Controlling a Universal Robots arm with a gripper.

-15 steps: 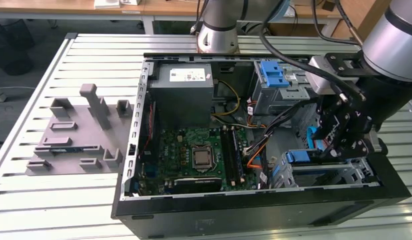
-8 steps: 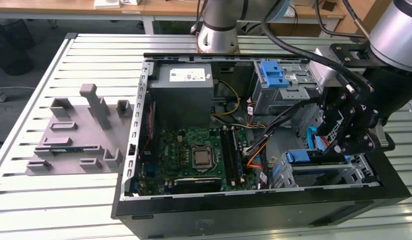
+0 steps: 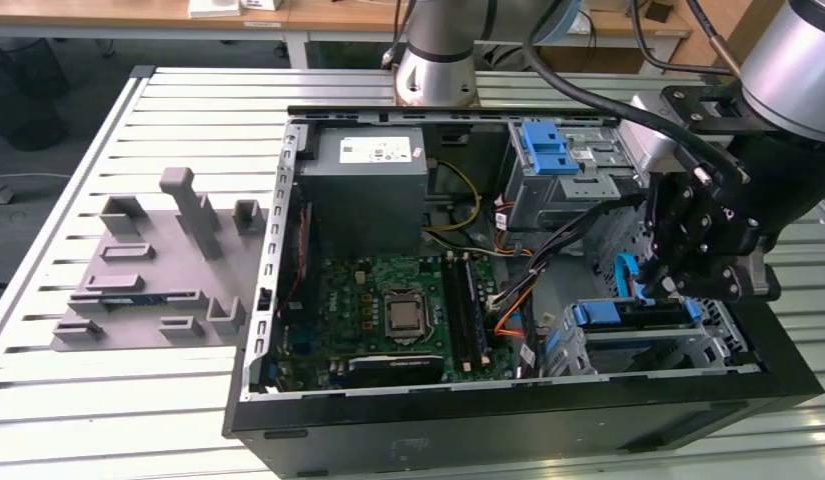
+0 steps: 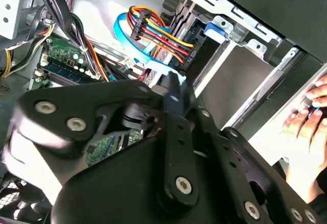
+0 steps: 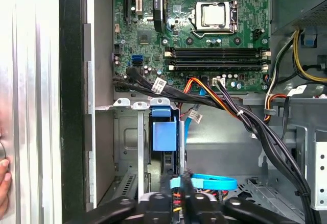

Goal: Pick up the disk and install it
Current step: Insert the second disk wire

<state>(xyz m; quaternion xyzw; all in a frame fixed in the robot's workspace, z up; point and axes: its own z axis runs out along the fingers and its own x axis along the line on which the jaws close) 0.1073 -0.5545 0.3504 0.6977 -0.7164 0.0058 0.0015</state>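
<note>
- While I watch remotely, the computer case (image 3: 519, 440) lies open on the bench.
- The gripper (image 3: 672, 290) hangs over its front bay, fingers pinched together on a blue cable (image 5: 217, 183).
- The disk (image 3: 635, 314) sits in that bay, at the case's corner on the exterior view's right.

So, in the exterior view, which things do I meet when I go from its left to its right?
Grey fixture block on the slatted table → green motherboard in the open computer case → blue-railed disk in its bay → black gripper over it.
</note>
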